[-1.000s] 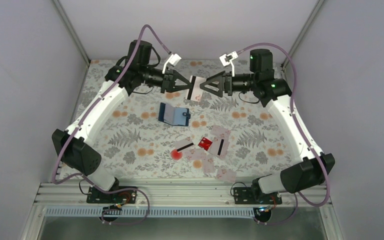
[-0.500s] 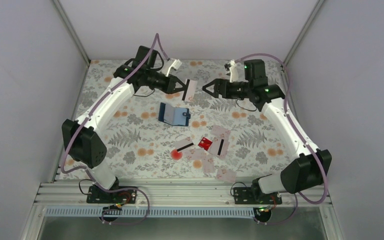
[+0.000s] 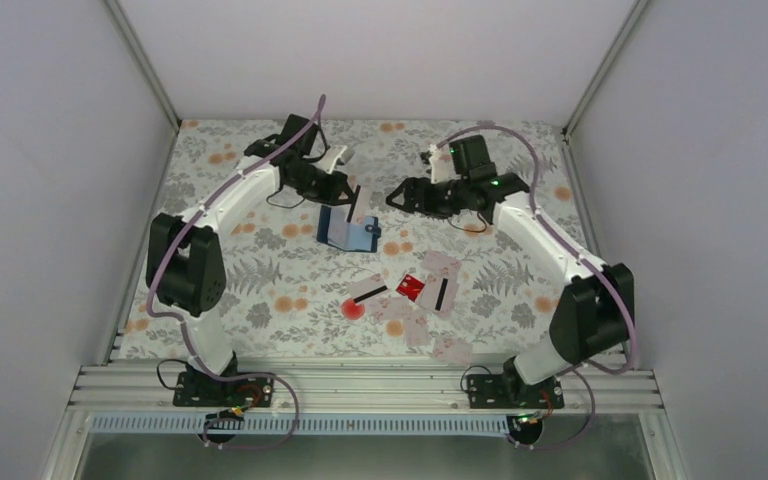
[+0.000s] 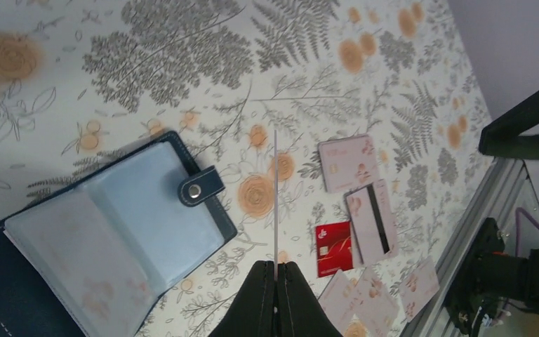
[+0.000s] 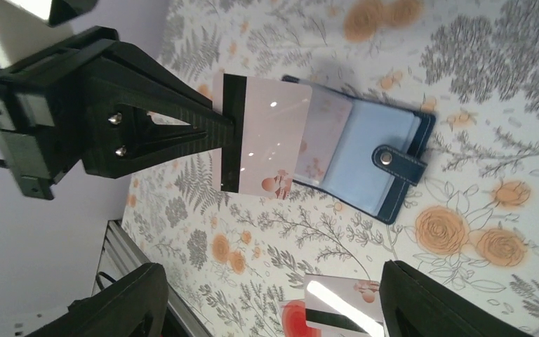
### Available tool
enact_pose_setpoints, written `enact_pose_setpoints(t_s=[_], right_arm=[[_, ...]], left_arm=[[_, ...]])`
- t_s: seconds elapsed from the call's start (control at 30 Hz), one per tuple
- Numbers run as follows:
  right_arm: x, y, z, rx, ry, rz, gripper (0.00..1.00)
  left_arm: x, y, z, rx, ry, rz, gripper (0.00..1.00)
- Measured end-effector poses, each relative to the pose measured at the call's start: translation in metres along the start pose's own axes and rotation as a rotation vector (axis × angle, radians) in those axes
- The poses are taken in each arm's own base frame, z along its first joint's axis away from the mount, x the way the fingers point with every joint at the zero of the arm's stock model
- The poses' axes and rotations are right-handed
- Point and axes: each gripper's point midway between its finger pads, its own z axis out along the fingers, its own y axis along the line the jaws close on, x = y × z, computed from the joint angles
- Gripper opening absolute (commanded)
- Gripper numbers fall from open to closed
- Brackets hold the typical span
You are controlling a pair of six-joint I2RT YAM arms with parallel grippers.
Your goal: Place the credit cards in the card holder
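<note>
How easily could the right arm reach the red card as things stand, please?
Probably easily: the right hand is open and empty, and the red card lies uncovered on the table with nothing between them. A striped card close beside it might crowd the grip.

Open card holder [image 3: 343, 232] lies on the surface [image 3: 260, 260], toward the far side, centre. Left gripper [image 3: 346, 194] sits just behind it, with one card [image 5: 263, 144] in its grip on edge above the holder. Right gripper [image 3: 397, 197] is to the right, apart from that card. Loose cards [image 3: 430, 300] are scattered nearer the bases, right of centre.
</note>
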Motion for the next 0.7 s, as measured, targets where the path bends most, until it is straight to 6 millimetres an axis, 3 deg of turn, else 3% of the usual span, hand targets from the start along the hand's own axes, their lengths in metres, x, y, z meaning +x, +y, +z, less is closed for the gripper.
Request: enact_pose_setpoints(t_s=[0.3,0.5,0.7], right_arm=[[0.032,-0.031,0.057,0.12,0.139,0.075,0.64],[0.043,-0.056,0.082,0.192,0.201,0.111,0.62],[0.046,-0.059,0.099,0.215,0.236,0.108,0.61]], left_arm=[[0.009,0.03,0.01,-0.046,0.028,-0.061,0.02],[0.026,0.057,0.021,-0.075,0.073,-0.122,0.02],[0.038,0.073,0.028,-0.088,0.102,-0.164,0.02]])
